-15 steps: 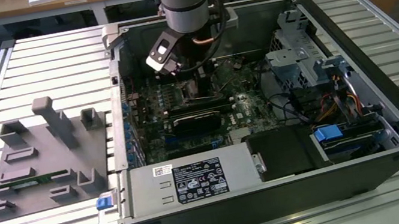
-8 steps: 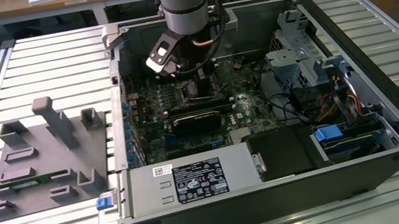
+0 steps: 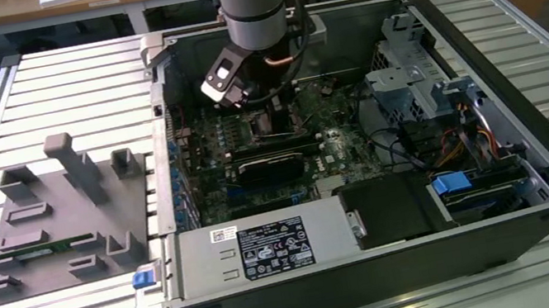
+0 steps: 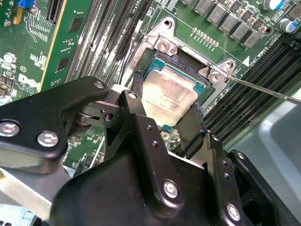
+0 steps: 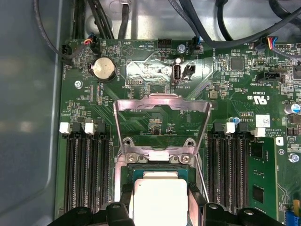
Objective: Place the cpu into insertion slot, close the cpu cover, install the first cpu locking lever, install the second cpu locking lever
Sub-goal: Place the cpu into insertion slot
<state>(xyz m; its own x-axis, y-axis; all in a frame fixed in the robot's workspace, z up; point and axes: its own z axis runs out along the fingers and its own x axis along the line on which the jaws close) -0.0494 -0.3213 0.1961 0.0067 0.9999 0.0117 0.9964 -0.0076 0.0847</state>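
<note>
Misalignment is my worry: my claw [image 4: 165, 110] pinches the cpu [image 4: 169, 94] by opposite edges right at the insertion slot [image 4: 186, 60], at 12 o'clock from the black heatsink [image 3: 271, 167] in the exterior view, and any tilt or skew could bend the socket's pins.

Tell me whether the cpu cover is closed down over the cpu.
No, in the first wrist view the cpu cover stands swung open, away from the cpu.
</note>
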